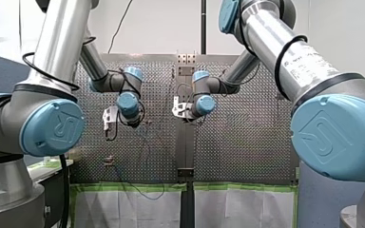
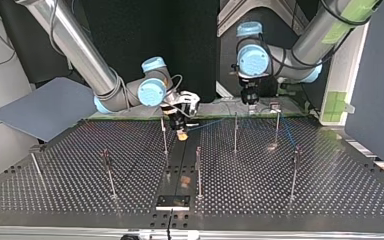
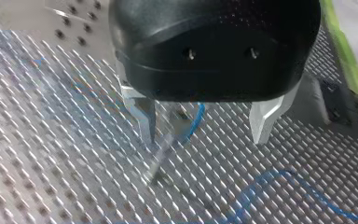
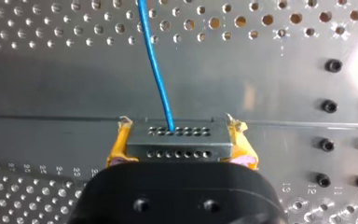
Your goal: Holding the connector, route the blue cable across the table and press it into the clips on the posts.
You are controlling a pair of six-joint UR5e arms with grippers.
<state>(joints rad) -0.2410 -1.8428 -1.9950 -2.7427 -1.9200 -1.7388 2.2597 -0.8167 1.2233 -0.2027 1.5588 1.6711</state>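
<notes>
Blue cable (image 4: 156, 70) is sharp only in the right wrist view; elsewhere it is hard to follow: in the top view it is a faint line leaving the connector (image 4: 179, 145) towards my left gripper (image 3: 205, 139), and in the front view a thin thread low on the table; the left wrist view is smeared, so a thin rod (image 3: 164, 151) between the metal fingers (image 3: 145, 119) cannot be identified, and loops of cable lie blurred on the surface beyond; large arm joints cut off both sides of the front view; the clips on the slim posts (image 2: 235, 132) are too small to make out; the perforated metal table (image 2: 330, 175) has a dark solid strip (image 2: 177, 167) down its middle and green tape (image 1: 133, 186) along one edge; a dark backdrop stands behind the arms and a grey panel (image 2: 45, 107) leans at the top view's left; my right gripper (image 4: 179, 128) clamps its yellow pads (image 4: 117, 149) on the connector, a grey block with two rows of small holes, held above the strip near a post; the cable rises from one hole and runs ahead; my left gripper's fingers are spread and grip nothing.
</notes>
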